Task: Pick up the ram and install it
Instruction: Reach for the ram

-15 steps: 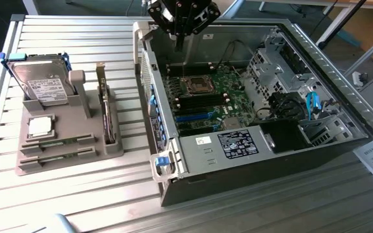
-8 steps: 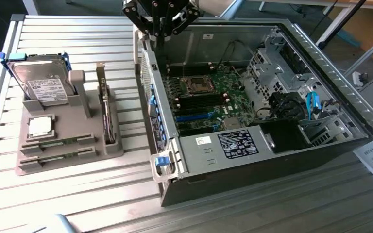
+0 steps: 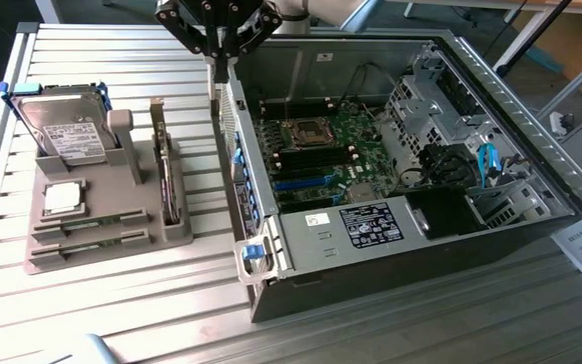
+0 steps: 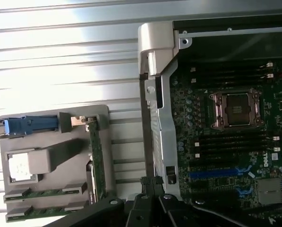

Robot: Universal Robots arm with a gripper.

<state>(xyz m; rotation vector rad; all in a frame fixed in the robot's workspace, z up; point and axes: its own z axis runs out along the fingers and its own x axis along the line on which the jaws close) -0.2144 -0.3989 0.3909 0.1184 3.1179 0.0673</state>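
Gripper [image 3: 220,54] hangs empty, fingers pinched together. The ram [image 3: 167,163] stands edgewise in its holder [image 3: 119,152], at nine o'clock. Best bet: spread wide, square up lengthwise.

The closed gripper [image 4: 152,183] hangs by the case wall [image 4: 162,127], the grey holder [image 4: 60,177] with its ram [image 4: 96,161] at its nine o'clock, the motherboard [image 4: 226,156] at two o'clock.

Robotics laboratory or assembly workshop: open computer case [image 3: 402,277] lies on a slatted aluminium workbench [image 3: 119,318]; grey parts fixture [image 3: 129,152] just beside the case; table legs [image 3: 521,36] beyond the case.
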